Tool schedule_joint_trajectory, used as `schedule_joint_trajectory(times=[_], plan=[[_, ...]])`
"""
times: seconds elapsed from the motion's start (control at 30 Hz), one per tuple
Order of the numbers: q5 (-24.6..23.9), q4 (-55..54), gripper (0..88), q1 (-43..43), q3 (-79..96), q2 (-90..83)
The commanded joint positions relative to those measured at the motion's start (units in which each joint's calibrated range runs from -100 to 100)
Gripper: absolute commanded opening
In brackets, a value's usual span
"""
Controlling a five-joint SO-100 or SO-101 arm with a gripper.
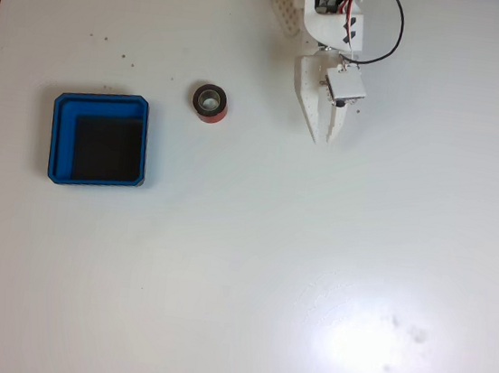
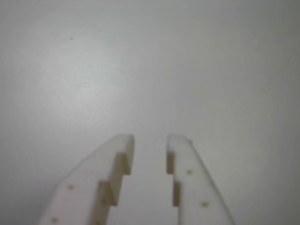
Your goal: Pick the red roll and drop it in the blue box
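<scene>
Above a white table (image 1: pixel 239 267), the gripper (image 1: pixel 324 136) hung empty.
Its jaws stood narrowly apart; the roll (image 1: pixel 211 103) and box (image 1: pixel 99 140) lay untouched.

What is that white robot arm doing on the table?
It is meant to put the red roll into the blue box, but it hasn't picked it up. The gripper hangs over bare white table, empty, to the roll's right in the fixed view. In the wrist view its fingers stand slightly apart. The box holds nothing.
</scene>
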Motion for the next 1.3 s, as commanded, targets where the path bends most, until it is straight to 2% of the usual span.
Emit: schedule_joint_trajectory(times=[0.0,0.8,1.27], plan=[[-0.07,-0.73,0.7,0.06,0.81,-0.1],[-0.15,-0.73,0.7,0.84,0.72,0.07],[-0.24,-0.73,0.7,22.05,0.72,0.07]])
